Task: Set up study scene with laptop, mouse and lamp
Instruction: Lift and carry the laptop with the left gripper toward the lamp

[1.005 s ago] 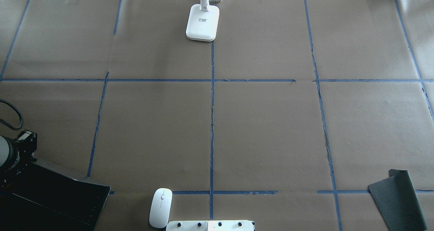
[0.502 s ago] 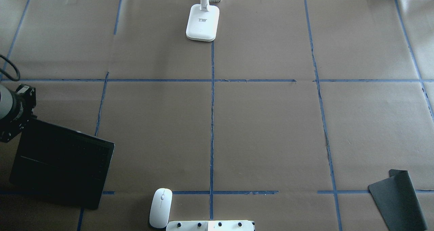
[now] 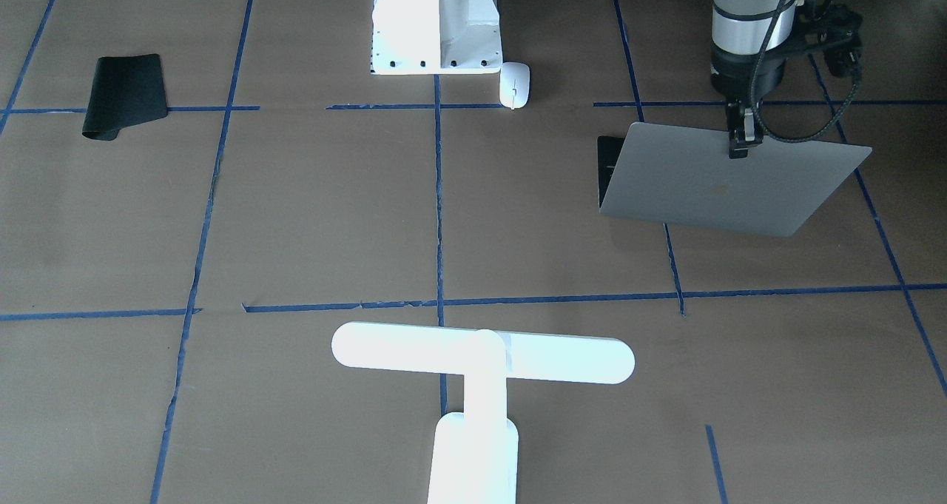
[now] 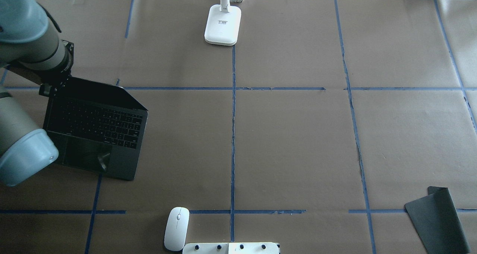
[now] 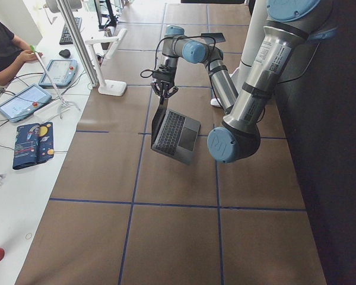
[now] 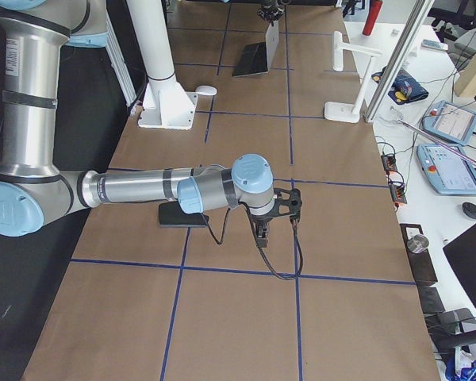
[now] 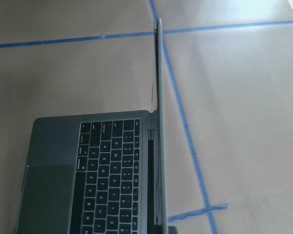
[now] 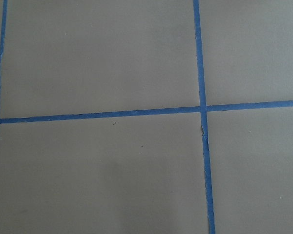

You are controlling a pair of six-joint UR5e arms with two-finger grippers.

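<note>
The laptop [image 4: 97,127] is open on the robot's left side of the table, dark keys and trackpad facing up. Its silver lid [image 3: 714,189] with a faint logo faces the front camera. My left gripper [image 3: 741,146] is shut on the lid's top edge, and the wrist view looks down along the screen [image 7: 158,122] edge-on. I cannot tell whether its base touches the paper. The white mouse [image 4: 176,228] lies beside the pedestal. The lamp [image 3: 481,356] stands at the far middle edge. My right gripper [image 6: 262,232] hangs over bare paper; I cannot tell if it is open.
A white bolted pedestal [image 3: 436,23] stands at the robot's edge. A black mat [image 4: 436,216], one corner curled, lies on the right near my right arm. Brown paper with blue tape lines [image 4: 233,134] covers the table. A person [image 5: 6,47] sits at a side bench with tablets.
The left arm has carried the laptop away from the robot's edge and a little toward the middle. Its lid now stands more upright, with the keyboard plainly showing.
</note>
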